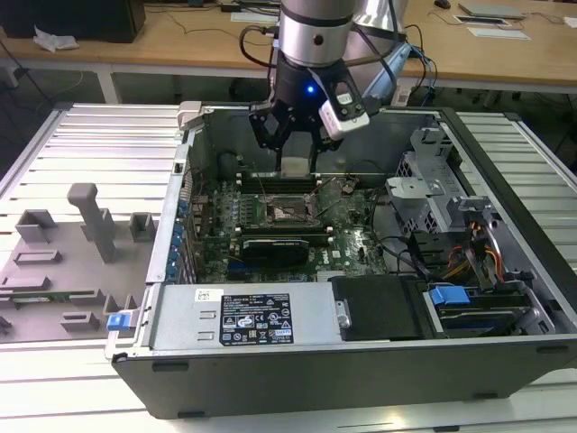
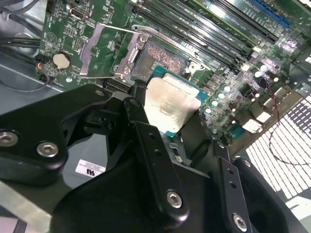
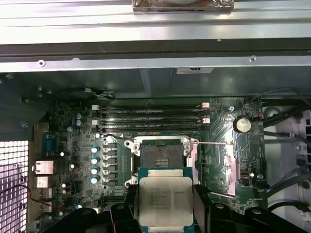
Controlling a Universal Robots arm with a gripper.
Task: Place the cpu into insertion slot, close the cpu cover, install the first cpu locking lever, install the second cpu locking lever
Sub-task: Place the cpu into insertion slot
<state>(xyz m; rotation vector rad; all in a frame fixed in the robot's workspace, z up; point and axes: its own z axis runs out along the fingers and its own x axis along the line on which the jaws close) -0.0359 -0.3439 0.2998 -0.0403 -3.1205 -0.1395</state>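
the fingers [image 3: 203, 213] cover the cpu's [image 3: 165, 201] two sides (its print too small to read).

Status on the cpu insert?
Robot hand shut on cpu, held above the board. Under it, insertion slot bare, cpu cover flipped open. Nothing between cpu and slot.

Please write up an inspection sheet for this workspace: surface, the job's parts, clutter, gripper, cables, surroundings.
Surface: ribbed metal table carrying an open computer case.
Job's things: cpu held above the motherboard, not yet in the insertion slot; the slot is empty; cpu cover swung open.
Clutter: grey fixture blocks on the table at the exterior view's left.
Gripper: gripper shut on the cpu.
Cables: coloured cables inside the case at the exterior view's right.
Surroundings: wooden desks behind.
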